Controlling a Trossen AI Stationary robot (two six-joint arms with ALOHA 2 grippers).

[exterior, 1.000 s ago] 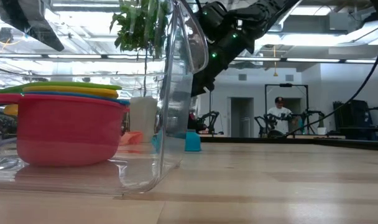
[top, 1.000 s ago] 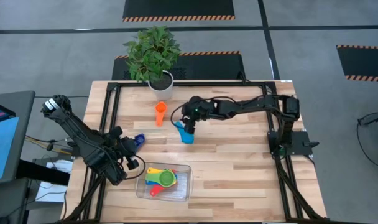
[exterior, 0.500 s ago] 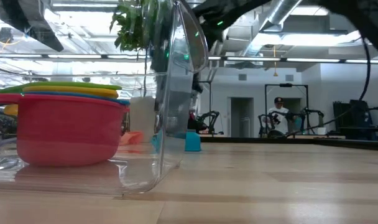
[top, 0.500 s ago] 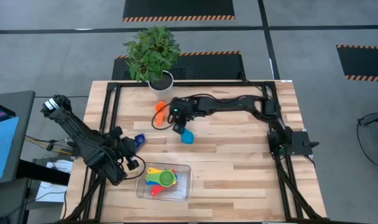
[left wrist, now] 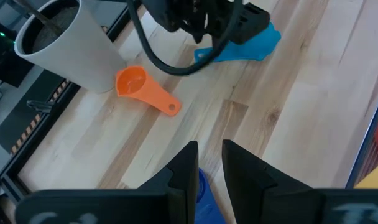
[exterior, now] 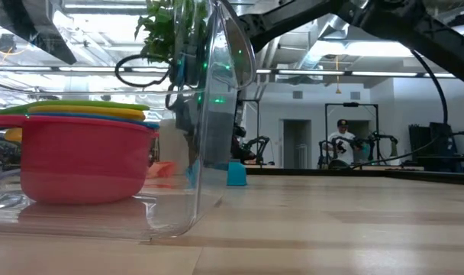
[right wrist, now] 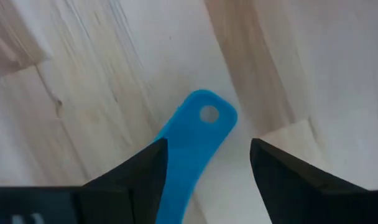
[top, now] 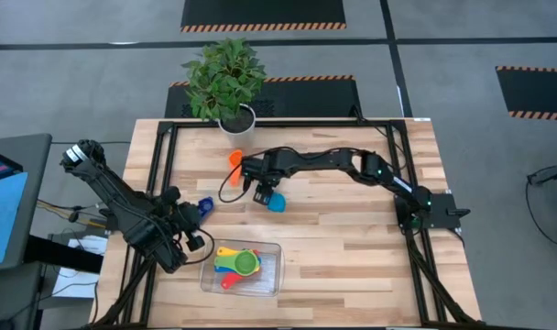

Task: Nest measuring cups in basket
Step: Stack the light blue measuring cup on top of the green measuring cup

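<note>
Nearest you, the basket point(top: 271, 275) sits at the desk's point(top: 352, 238) front edge, already holding a nested stack of yellow, green and red cups point(top: 237, 264). Beside it, your left gripper point(top: 198, 220) waits with its fingers nearly together over a dark blue cup point(top: 205, 205); you cannot tell whether it grips that cup. Mid-desk, your right gripper point(top: 257, 190) hangs released, fingers spread either side of the light blue cup's point(right wrist: 192, 146) handle, likely lined up for pickup. Beyond it, the orange cup point(left wrist: 142, 87) lies beside the white plant pot point(left wrist: 64, 46).
</note>
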